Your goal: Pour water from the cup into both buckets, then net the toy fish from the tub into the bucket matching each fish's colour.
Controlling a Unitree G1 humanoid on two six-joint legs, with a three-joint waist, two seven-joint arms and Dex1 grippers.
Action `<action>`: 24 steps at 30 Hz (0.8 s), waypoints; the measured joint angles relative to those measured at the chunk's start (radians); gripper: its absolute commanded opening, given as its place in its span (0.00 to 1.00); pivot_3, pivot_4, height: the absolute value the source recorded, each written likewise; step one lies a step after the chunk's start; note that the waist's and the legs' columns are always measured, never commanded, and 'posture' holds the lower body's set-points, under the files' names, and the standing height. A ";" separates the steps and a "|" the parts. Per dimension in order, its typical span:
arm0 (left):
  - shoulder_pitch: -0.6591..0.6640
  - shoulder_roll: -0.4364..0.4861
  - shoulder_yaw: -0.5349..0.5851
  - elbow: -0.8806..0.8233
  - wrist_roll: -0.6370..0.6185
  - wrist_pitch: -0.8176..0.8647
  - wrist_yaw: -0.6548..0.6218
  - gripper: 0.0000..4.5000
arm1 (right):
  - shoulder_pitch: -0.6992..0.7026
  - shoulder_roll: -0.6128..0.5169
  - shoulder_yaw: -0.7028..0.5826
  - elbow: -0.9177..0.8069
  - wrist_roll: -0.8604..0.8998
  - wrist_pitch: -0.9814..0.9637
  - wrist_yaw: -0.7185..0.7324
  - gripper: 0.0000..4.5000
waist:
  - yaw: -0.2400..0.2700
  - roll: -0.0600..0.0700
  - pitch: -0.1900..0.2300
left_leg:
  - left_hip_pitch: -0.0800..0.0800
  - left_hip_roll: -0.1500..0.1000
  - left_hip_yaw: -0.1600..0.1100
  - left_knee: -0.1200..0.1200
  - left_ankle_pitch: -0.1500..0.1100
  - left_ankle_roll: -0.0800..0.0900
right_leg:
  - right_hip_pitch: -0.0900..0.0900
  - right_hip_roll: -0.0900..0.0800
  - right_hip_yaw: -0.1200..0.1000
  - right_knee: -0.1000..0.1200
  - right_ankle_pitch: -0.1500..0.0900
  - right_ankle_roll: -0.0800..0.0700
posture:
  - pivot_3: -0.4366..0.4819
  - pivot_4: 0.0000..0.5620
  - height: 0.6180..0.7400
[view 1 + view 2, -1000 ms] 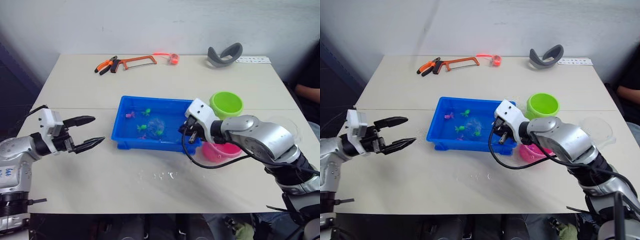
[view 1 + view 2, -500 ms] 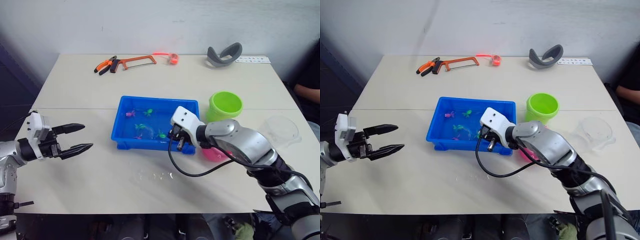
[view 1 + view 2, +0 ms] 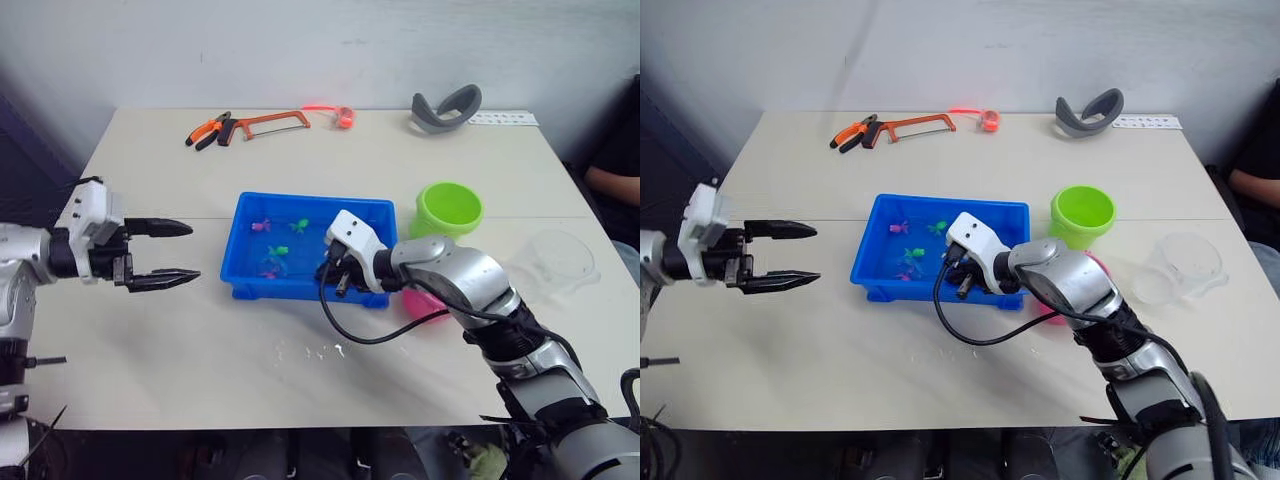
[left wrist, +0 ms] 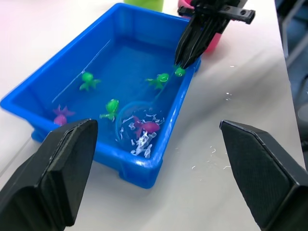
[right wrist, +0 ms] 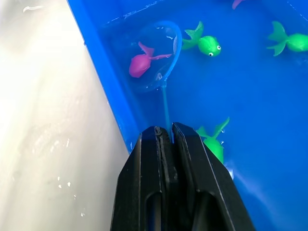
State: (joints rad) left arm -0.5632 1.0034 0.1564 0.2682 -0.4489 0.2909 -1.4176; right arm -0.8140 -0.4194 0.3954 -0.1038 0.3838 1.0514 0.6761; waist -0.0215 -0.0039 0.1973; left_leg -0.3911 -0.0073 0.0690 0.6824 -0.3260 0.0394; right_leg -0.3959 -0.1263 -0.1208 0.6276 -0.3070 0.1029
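Observation:
The blue tub (image 3: 300,296) of water sits mid-table with green and pink toy fish in it. My right gripper (image 5: 165,130) is over the tub's front right part, shut on the thin handle of a small blue net (image 5: 154,57). The hoop is in the water with a pink fish (image 5: 140,65) inside it, and green fish (image 5: 207,44) float close by. My left gripper (image 3: 175,252) is open, level with the tub and off to its left. The green bucket (image 3: 451,208) stands right of the tub. The pink bucket (image 3: 425,303) is mostly hidden behind my right arm. The clear cup (image 3: 1185,265) stands further right.
A hacksaw (image 3: 270,122), orange pliers (image 3: 205,130) and a grey curved object (image 3: 445,108) lie along the table's far edge. Water drops (image 3: 310,350) spot the table in front of the tub. A person's arm (image 3: 610,185) shows at the far right.
My right gripper has slid left along the tub's front side, carrying the net hoop leftward through the water. My left gripper drew back left, then came toward the tub again.

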 measured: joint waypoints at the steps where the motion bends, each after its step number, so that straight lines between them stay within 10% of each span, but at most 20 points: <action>1: -0.030 0.001 -0.018 0.024 0.012 -0.001 -0.013 0.98 | 0.000 0.003 -0.008 0.009 0.002 0.002 0.003 0.00 | -0.002 0.000 0.000 | 0.000 0.000 0.000 0.000 0.000 0.000 | 0.000 0.000 -0.001 0.000 0.000 0.000 | 0.48 0.27 1.00; 24: -0.207 -0.061 -0.052 0.328 0.088 -0.140 -0.055 0.98 | -0.033 0.070 -0.258 0.112 0.145 0.172 0.031 0.00 | -0.007 0.000 0.000 | -0.001 0.000 0.001 0.000 0.000 0.000 | -0.002 0.000 -0.002 0.001 0.000 0.000 | 0.48 0.27 1.00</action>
State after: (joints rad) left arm -0.7700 0.9427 0.1046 0.5965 -0.3612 0.1505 -1.4730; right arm -0.8473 -0.3493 0.1379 0.0077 0.5292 1.2231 0.7068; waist -0.0287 -0.0039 0.1973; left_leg -0.3919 -0.0072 0.0702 0.6824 -0.3259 0.0396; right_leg -0.3976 -0.1266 -0.1223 0.6285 -0.3070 0.1030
